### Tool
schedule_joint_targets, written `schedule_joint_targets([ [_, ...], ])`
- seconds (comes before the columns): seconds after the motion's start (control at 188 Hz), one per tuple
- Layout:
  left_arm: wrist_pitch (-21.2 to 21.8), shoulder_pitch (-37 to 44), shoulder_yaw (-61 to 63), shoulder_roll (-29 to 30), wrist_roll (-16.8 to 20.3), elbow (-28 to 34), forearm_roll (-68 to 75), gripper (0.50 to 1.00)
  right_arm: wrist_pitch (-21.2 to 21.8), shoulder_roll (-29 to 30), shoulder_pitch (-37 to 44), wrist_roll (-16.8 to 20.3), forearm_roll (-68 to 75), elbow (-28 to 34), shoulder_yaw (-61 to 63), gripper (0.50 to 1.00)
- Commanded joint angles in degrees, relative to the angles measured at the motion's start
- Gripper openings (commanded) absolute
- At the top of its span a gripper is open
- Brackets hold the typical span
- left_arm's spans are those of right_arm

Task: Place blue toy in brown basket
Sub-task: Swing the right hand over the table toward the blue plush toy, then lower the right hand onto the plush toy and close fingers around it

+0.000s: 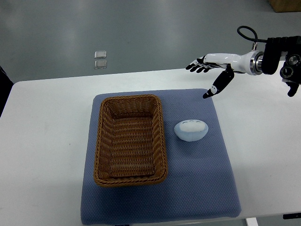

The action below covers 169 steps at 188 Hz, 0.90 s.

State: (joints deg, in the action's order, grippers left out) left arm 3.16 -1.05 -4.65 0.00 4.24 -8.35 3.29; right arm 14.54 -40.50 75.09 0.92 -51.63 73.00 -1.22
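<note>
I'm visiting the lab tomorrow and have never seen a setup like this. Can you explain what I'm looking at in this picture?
This is one camera view, looking steeply down from the robot's own side of a white table. The robot is a humanoid with two arms; only its right arm shows, coming in from the picture's right edge. It ends in a white and black right hand with fingers, which are spread and hold nothing. The hand hangs over the far right corner of a blue mat laid on the table. On the mat stands an empty brown basket of woven wicker. Beside it, to its right and apart from it, lies the blue toy, a pale rounded thing. Nothing has been picked up yet; the toy is meant to go into the basket.
</note>
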Motion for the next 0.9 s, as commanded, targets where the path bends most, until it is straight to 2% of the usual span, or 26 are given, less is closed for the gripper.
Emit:
schedule_joint_targets([
  [0.0,0.00,0.00,0.00,0.00,-0.02,0.00,0.04,1.000,2.51,-0.81,2.34,0.14,-2.33,1.62,-3.34,0.903],
  [0.272,0.00,0.00,0.00,0.00,-0.02,0.00,0.05,1.000,9.19,1.83,2.61,1.80,-4.26,1.62,-4.23,0.903],
  [0.496,0.00,0.00,0.00,0.00,-0.02,0.00,-0.04,1.000,8.49,6.31,1.90,4.88,-4.70,1.62,-5.19,0.901],
  [0.672,0.00,0.00,0.00,0.00,-0.02,0.00,0.05,1.000,7.43,7.02,-0.21,7.25,-4.70,1.62,-5.10,0.895],
  [0.896,0.00,0.00,0.00,0.00,0.07,0.00,0.04,1.000,6.73,8.16,-2.32,7.69,-4.62,1.62,-4.93,0.895],
])
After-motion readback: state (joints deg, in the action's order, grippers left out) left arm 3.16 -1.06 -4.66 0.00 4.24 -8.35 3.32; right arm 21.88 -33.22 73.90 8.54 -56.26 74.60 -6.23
